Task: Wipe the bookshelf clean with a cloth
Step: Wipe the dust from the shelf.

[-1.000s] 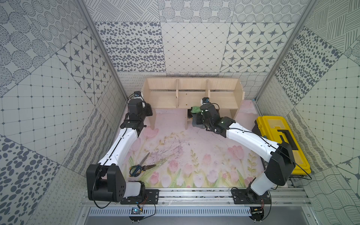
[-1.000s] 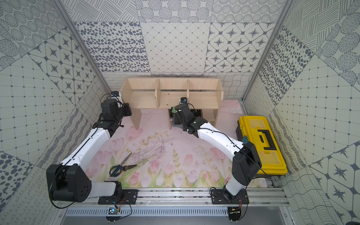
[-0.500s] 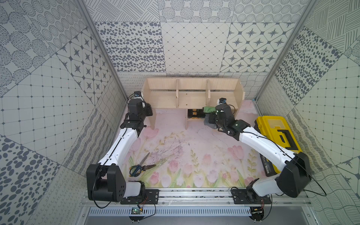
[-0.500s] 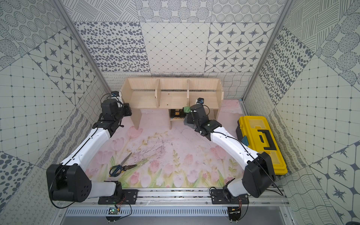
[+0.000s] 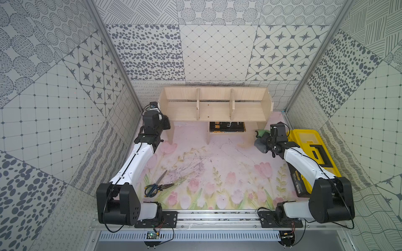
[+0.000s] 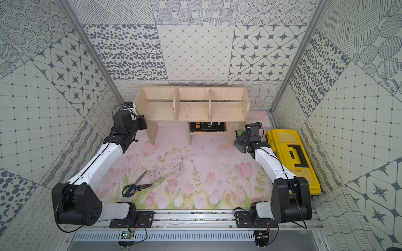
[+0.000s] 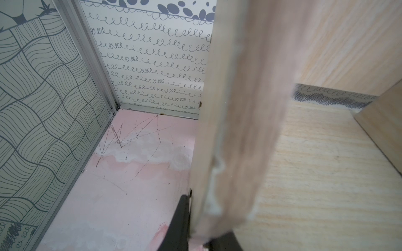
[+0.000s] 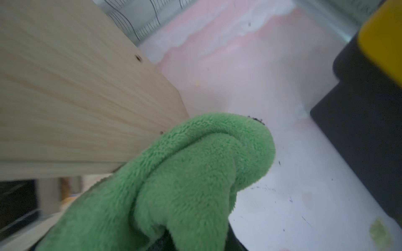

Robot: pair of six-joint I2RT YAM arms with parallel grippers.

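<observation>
The bookshelf [image 5: 215,108] [image 6: 191,109] stands at the back of the mat in both top views, a pale-wood unit with two upright dividers. My left gripper [image 5: 166,123] [image 7: 201,235] is shut on its left side panel [image 7: 243,113], one black finger on each face of the board. Beside the shelf's right leg, my right gripper [image 5: 265,139] is shut on the bunched cloth [image 5: 260,143] [image 6: 239,141]. In the right wrist view the cloth's green face [image 8: 195,173] hides the fingers and lies against the right side panel [image 8: 76,97].
A yellow-and-black toolbox [image 5: 309,152] [image 6: 291,156] lies just right of the right arm. Blue-handled scissors [image 5: 156,184] lie on the floral mat. A black book [image 5: 227,126] rests on the lower shelf. Patterned walls close in on three sides.
My right arm has swung right with the cloth, from in front of the lower shelf to beside the shelf's right leg near the toolbox. The left arm has not moved.
</observation>
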